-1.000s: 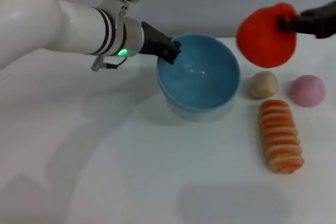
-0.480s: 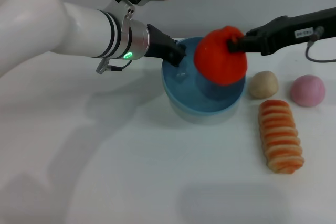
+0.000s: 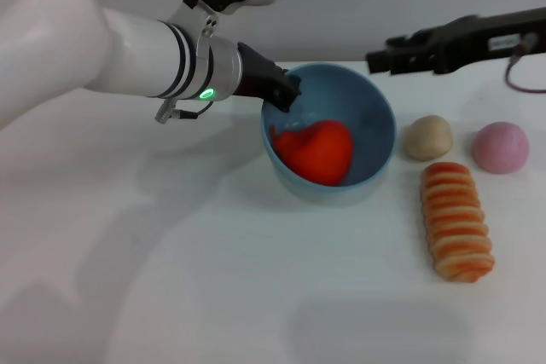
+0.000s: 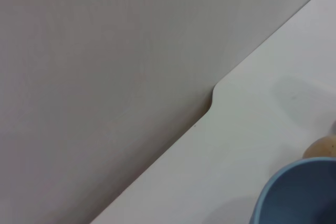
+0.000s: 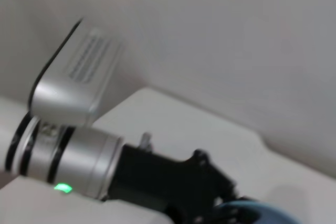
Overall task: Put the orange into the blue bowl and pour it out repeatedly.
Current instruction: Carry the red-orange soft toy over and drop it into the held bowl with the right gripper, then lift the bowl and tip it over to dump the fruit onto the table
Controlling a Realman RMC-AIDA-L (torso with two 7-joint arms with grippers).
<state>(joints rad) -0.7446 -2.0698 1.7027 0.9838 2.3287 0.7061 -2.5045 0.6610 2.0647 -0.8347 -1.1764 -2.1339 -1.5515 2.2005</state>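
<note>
The orange [image 3: 317, 151] lies inside the blue bowl [image 3: 372, 111], which is held above the white table in the head view. My left gripper [image 3: 285, 91] is shut on the bowl's far-left rim. My right gripper [image 3: 380, 55] hangs open and empty just above the bowl's far-right rim. The bowl's rim also shows in the left wrist view [image 4: 299, 192] and in the right wrist view [image 5: 247, 208], where the left arm [image 5: 157, 182] reaches to it.
A tan ball [image 3: 427, 137], a pink ball [image 3: 500, 147] and a striped bread roll [image 3: 456, 220] lie right of the bowl. The table's back edge meets a grey wall [image 4: 105, 77].
My right gripper carried the orange leftward over the bowl, let it go, and drew back to the right. The orange now lies in the bowl. The left gripper kept its hold.
</note>
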